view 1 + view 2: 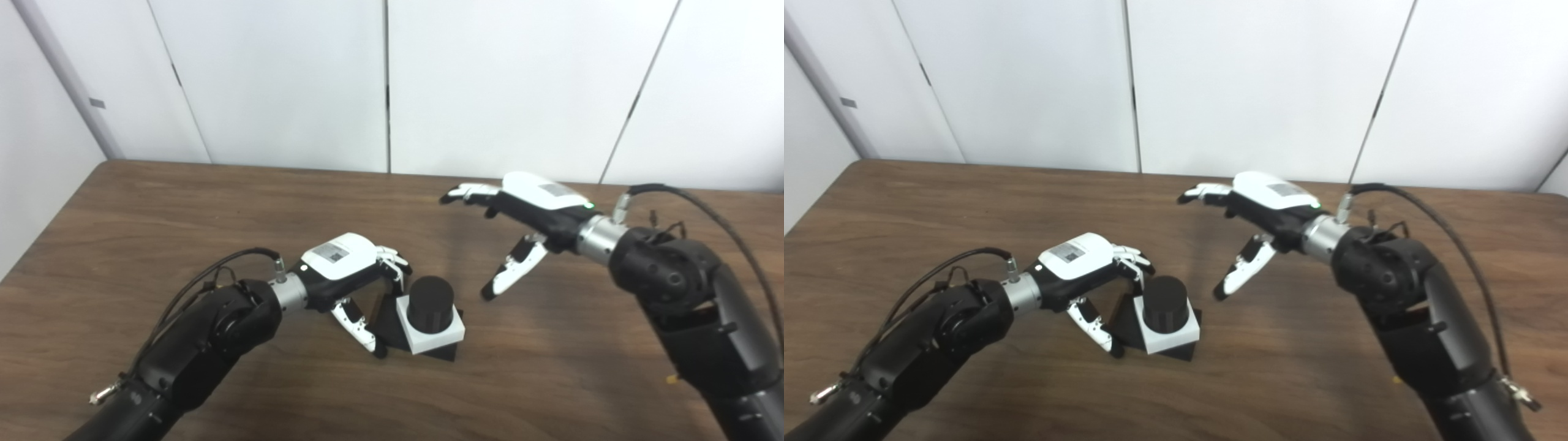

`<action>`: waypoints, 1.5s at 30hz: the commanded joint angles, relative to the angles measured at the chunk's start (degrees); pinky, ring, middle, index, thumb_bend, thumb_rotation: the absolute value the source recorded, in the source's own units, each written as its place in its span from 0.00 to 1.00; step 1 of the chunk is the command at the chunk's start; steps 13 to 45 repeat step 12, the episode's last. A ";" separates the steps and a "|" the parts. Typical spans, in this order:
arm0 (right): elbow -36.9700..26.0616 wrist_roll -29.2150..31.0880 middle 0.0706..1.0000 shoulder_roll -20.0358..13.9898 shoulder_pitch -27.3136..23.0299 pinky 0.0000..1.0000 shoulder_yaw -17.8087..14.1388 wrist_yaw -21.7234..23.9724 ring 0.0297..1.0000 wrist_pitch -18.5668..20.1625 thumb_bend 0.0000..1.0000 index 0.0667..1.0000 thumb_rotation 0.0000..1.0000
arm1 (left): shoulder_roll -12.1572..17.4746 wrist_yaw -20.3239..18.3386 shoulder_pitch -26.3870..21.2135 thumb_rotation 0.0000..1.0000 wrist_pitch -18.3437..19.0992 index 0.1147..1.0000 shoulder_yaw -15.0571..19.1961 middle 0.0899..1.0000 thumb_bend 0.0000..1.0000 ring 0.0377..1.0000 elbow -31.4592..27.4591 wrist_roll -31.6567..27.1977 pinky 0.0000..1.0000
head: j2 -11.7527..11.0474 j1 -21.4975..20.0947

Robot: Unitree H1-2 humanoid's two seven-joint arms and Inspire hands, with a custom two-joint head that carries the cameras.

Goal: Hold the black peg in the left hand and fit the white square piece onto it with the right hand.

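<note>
the fingers [392, 264] of the left hand [343, 263] curl around the black flat base of the round black plastic peg [431, 304], which pokes up through the white square plastic piece [430, 334] on the brown wooden bench [184, 208]; the right hand [533, 205] hovers beside, fingers spread, holding nothing.

No legible text, brand, number or sign is present; the white back cover of the left hand [340, 260] carries a small grey printed label, too blurred to read; the white back cover of the right hand [533, 205] carries a similar grey label, equally unreadable.
</note>
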 commanded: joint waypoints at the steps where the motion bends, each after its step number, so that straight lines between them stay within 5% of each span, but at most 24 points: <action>1: -0.81 0.93 0.93 -2.35 -1.10 0.72 -2.53 -3.36 0.86 -1.86 0.86 0.87 0.26 | 0.96 -2.61 1.54 0.07 -1.00 0.42 -2.17 0.82 0.52 0.88 1.68 2.36 0.82 | -0.37 -1.20; 12: 0.67 0.46 0.92 -6.63 2.72 0.72 -7.08 -11.24 0.87 -3.31 0.82 0.85 0.20 | 3.23 -1.85 2.23 0.06 -3.36 0.42 -1.68 0.81 0.52 0.86 2.06 1.60 0.81 | -2.75 -11.53; 45: 0.67 0.46 0.92 -6.63 2.72 0.72 -7.08 -11.24 0.87 -3.31 0.82 0.85 0.20 | 3.23 -1.85 2.23 0.06 -3.36 0.42 -1.68 0.81 0.52 0.86 2.06 1.60 0.81 | -2.75 -11.53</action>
